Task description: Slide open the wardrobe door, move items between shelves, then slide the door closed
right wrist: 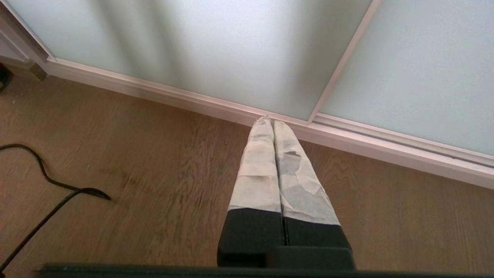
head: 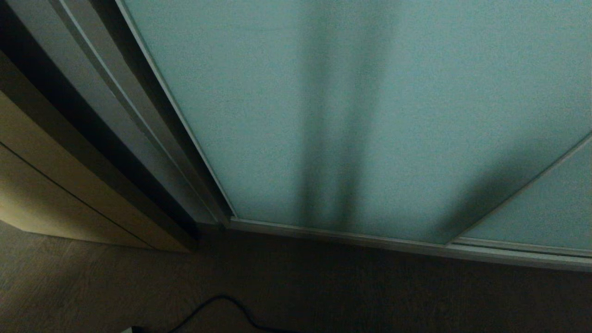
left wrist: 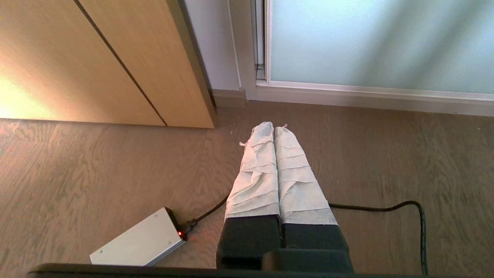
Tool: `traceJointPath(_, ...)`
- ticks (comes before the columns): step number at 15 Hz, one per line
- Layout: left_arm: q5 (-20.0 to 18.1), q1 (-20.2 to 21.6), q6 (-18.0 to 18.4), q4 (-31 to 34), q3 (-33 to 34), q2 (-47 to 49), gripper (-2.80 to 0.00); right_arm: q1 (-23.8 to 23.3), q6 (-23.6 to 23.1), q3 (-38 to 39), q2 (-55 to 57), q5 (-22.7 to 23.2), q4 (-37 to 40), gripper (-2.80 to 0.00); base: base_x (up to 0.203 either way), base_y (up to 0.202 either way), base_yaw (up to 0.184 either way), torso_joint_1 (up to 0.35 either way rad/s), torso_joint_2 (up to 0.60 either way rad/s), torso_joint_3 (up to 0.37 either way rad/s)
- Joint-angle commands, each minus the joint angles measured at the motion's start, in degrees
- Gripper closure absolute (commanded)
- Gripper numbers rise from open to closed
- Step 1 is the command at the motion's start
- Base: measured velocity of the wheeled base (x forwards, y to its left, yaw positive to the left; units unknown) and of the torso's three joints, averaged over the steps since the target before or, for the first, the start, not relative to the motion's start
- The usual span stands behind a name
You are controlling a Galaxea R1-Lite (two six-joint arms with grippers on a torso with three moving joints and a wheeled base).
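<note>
The sliding wardrobe door [head: 370, 115], a frosted pale teal panel in a slim silver frame, fills the head view and stands shut against the frame at its left; it also shows as the sliding wardrobe door [left wrist: 382, 42] and the sliding wardrobe door [right wrist: 200, 46] in the wrist views. A second frosted panel [head: 545, 208] overlaps it at the right. My left gripper [left wrist: 273, 128] hangs low over the wooden floor, shut and empty, pointing toward the door's bottom left corner. My right gripper [right wrist: 270, 122] is also shut and empty, its tips near the bottom rail [right wrist: 386, 144]. The items and shelves are hidden behind the door.
A beige wooden cabinet [left wrist: 96, 61] stands left of the wardrobe. A silver box with a red light [left wrist: 139, 243] lies on the floor with a black cable [left wrist: 386, 208] running past the left gripper. More black cable [right wrist: 46, 193] lies near the right gripper.
</note>
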Motion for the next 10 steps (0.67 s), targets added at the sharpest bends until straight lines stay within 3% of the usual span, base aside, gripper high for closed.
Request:
traceJointPath(1,0.0,0.0,0.0,0.1,0.0,0.2,0.00,0.0,0.0,0.0,0.0,0.0,0.0,0.00,0.000,0.000,0.000,0.000,0.00,0.000)
traceJointPath(10,0.0,0.0,0.0,0.1,0.0,0.2,0.00,0.0,3.7,0.0,0.0,-1.2,-0.3,0.00,0.000,0.000,0.000,0.000,0.00,0.000)
